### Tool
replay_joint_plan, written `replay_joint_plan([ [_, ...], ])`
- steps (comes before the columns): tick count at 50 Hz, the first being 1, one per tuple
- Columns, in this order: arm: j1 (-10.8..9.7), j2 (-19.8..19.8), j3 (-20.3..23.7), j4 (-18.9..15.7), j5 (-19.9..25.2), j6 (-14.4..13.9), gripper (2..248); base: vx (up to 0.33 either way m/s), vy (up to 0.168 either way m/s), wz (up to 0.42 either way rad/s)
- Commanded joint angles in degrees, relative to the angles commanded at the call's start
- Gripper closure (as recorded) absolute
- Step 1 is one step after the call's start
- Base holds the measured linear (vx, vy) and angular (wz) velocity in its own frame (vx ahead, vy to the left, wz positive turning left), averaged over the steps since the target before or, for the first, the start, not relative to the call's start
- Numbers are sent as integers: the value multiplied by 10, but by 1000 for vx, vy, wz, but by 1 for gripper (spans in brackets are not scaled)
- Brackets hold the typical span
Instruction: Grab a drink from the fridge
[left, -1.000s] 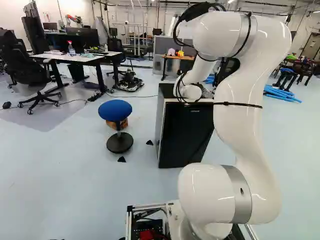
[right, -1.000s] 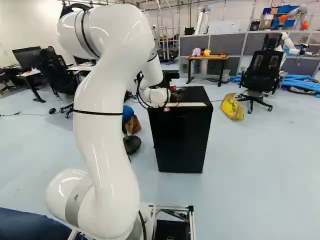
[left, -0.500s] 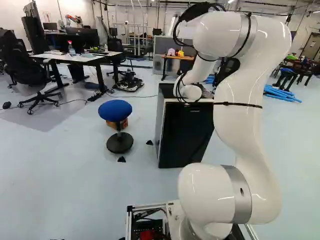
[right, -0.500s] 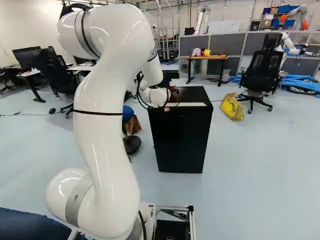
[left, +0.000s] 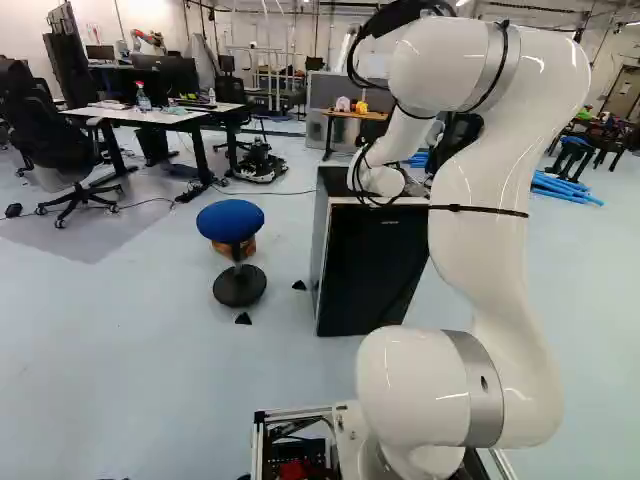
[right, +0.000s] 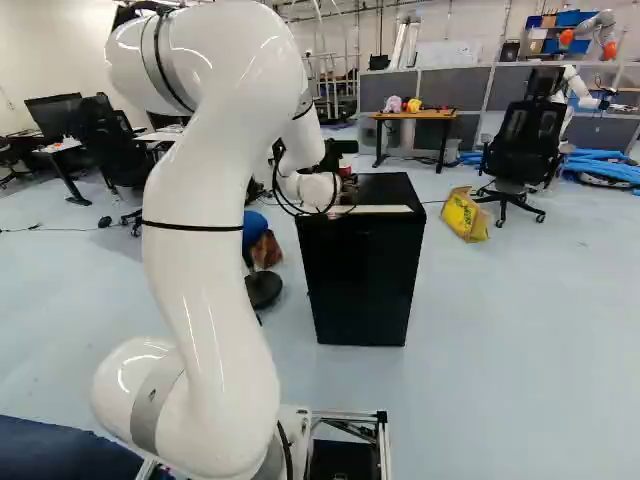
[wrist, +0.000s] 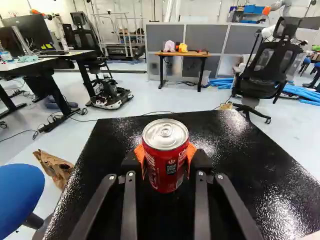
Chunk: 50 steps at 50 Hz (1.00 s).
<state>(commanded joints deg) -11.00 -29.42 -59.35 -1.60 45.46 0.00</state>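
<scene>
arm (left: 475, 230), bent elbow shifted slightly up and back since the earlier frame; gripper (right: 349, 186) closed on an upright red soda can (wrist: 166, 160) over the black mini-fridge (right: 362, 280).

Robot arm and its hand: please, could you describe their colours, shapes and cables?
The arm is glossy white and curved, with rounded joints and grey bands. Black cables loop near its upper part, and a thin black tie circles it. The hand is black, with two fingers and orange pads.

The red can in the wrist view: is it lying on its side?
No, the red can stands upright between the orange pads, its silver lid facing up.
</scene>
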Motion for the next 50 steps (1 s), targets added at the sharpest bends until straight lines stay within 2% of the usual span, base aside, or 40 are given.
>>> replay_joint_plan([
  [22,0,24,1,0,0,0,151,0,0,0],
  [50,3,35,14,0,1,0,151,0,0,0],
])
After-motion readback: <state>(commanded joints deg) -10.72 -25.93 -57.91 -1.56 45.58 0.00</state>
